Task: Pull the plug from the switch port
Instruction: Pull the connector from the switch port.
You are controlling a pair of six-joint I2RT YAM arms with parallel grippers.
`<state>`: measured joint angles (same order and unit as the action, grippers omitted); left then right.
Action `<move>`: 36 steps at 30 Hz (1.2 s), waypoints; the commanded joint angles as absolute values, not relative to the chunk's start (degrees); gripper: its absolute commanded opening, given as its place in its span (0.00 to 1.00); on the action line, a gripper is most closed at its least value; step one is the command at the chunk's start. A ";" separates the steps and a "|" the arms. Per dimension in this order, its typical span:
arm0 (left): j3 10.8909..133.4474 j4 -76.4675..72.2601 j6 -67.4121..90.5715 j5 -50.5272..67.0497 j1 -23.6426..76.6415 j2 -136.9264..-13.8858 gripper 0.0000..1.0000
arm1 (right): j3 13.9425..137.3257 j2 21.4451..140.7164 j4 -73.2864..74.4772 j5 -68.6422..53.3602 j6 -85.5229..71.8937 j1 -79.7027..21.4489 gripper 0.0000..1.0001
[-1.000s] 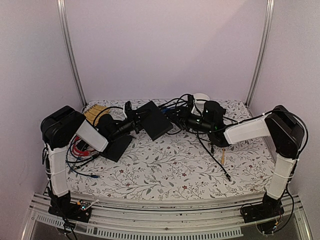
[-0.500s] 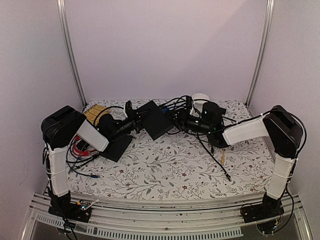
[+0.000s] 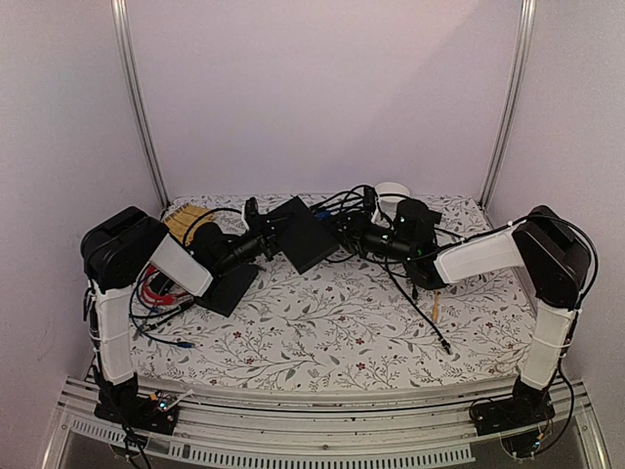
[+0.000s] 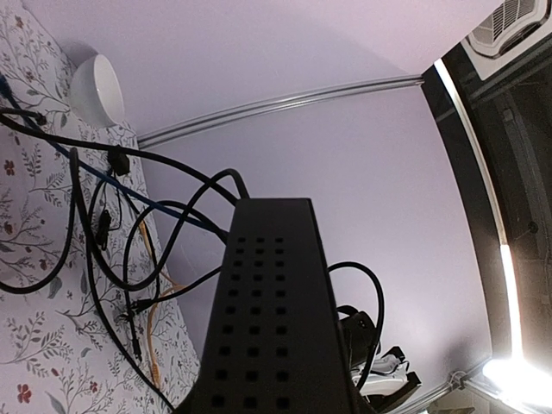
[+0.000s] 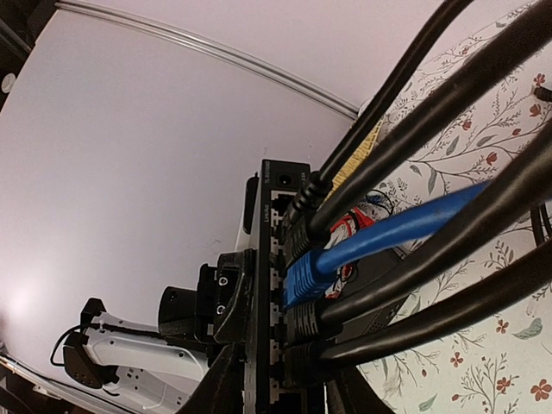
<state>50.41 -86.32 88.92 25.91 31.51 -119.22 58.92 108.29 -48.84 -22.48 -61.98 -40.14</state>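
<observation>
The switch [image 3: 301, 233] is a flat black box held tilted off the table, my left gripper [image 3: 266, 233] shut on its near end. Its vented side [image 4: 272, 319] fills the left wrist view and hides the fingers. In the right wrist view its socket edge [image 5: 263, 259] carries several plugs: black ones and one blue plug [image 5: 302, 272]. My right gripper [image 5: 285, 392] stands open at that edge, a finger on either side of the lowest black plug [image 5: 304, 366]. I see no clamp on it. From above the right gripper [image 3: 354, 234] sits in the cable bundle.
A tangle of black and blue cables [image 3: 342, 210] runs from the switch toward a white bowl [image 3: 394, 191] at the back. A thin black slab [image 3: 227, 285] and red wires [image 3: 156, 290] lie under the left arm. An orange cable [image 3: 435, 303] trails at the right.
The right gripper has edged left toward the switch and its jaws have narrowed. The left arm and the switch have stayed put.
</observation>
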 commanded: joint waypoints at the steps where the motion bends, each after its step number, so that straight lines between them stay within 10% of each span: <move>1: 52.21 -101.16 89.68 25.05 32.57 -119.02 0.00 | 60.25 109.77 -51.84 -22.20 -62.61 -40.59 0.30; 36: 52.03 -100.99 89.34 24.79 32.56 -118.67 0.00 | 58.49 109.61 -54.91 -20.09 -64.24 -40.53 0.25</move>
